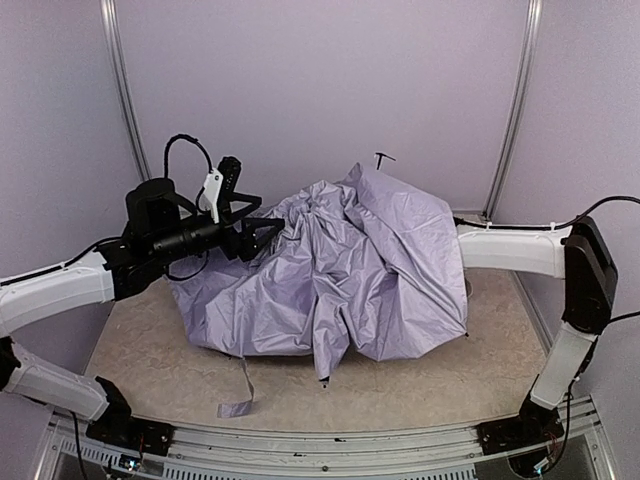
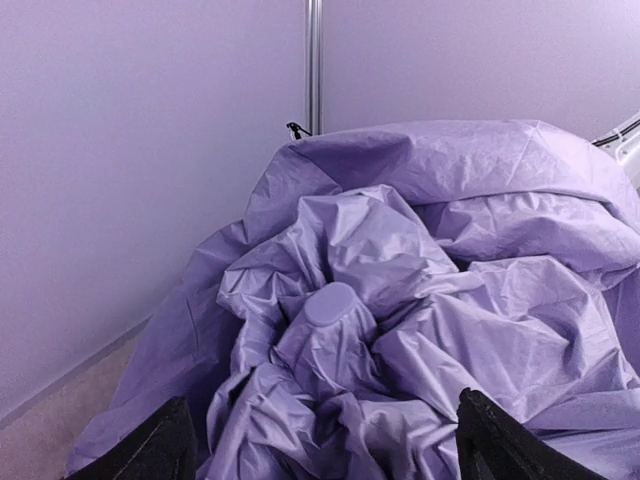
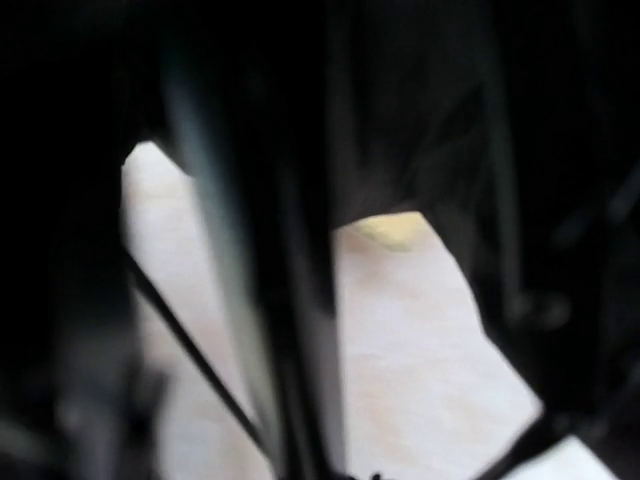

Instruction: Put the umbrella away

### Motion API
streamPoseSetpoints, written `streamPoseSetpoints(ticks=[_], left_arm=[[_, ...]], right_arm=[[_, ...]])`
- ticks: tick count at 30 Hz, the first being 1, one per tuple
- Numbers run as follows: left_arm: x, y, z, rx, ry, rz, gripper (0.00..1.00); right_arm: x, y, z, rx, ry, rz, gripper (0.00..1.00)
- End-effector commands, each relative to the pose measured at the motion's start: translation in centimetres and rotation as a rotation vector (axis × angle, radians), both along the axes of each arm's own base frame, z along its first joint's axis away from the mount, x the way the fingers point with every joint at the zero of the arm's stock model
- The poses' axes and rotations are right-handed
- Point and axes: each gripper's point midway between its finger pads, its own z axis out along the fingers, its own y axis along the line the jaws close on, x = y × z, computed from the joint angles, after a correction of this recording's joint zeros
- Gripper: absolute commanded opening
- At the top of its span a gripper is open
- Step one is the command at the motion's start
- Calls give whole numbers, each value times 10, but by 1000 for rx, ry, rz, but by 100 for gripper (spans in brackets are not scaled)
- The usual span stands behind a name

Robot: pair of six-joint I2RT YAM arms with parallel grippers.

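a: pale lilac walls close in a beige speckled tabletop (image 1: 150,370). where's your umbrella?
b: you've got the crumpled silver-lilac fabric umbrella (image 1: 340,260) heaped at the table's middle, with a thin black rib tip (image 1: 384,157) poking out at its 12 o'clock.
a: and the left gripper?
b: your left gripper (image 1: 252,222) sits at the heap's 10 o'clock edge, jaws spread wide, holding nothing. in its wrist view the black fingertips (image 2: 150,450) flank the fabric without pinching it.
a: right gripper?
b: your right arm (image 1: 510,250) goes under the canopy from 3 o'clock. the gripper is hidden from above, and its wrist view is dark and blurred, so you can't tell wide or narrow.
a: anything loose?
b: a narrow lilac strap (image 1: 238,395) trails on the table at the heap's 7 o'clock.
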Motion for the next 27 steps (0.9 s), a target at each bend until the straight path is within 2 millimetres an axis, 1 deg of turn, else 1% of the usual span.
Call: streamPoseSetpoints(ticks=[1,3,6,7,10,13,15,17,22,23,25,26,27], left_arm=[[-15,11,26,-63,-56,18,88],[-17,20,29,-78,-66,51,89],[-20,34,32,-108,-86,106,89],[-21,40,32,-117,-96,128,90],[-22,53,27,-121,-122,184,94],[-18,58,22,-90,-121,214,92],[-13,59,18,-62,-109,234,92],[-7,62,12,-43,-94,263,92],[2,68,1,-32,-58,288,92],[4,68,-2,-30,-46,290,92],[7,67,-9,-22,-20,288,92],[8,66,-13,-16,-9,279,91],[8,64,-15,-10,-1,269,91]], right_arm=[[35,-37,59,-76,-153,-174,0],[47,-51,73,-115,-166,-228,0],[72,-75,94,-190,-134,-363,0],[79,-81,109,-211,-138,-406,0],[94,-107,108,-360,-140,-540,0],[109,-137,122,-460,-181,-714,0],[118,-161,145,-490,-249,-861,0],[123,-179,178,-474,-338,-984,0],[120,-212,273,-337,-564,-1202,0],[119,-216,288,-340,-616,-1225,0],[117,-220,310,-308,-681,-1249,0],[117,-215,315,-289,-688,-1219,0],[119,-200,311,-282,-673,-1124,0]])
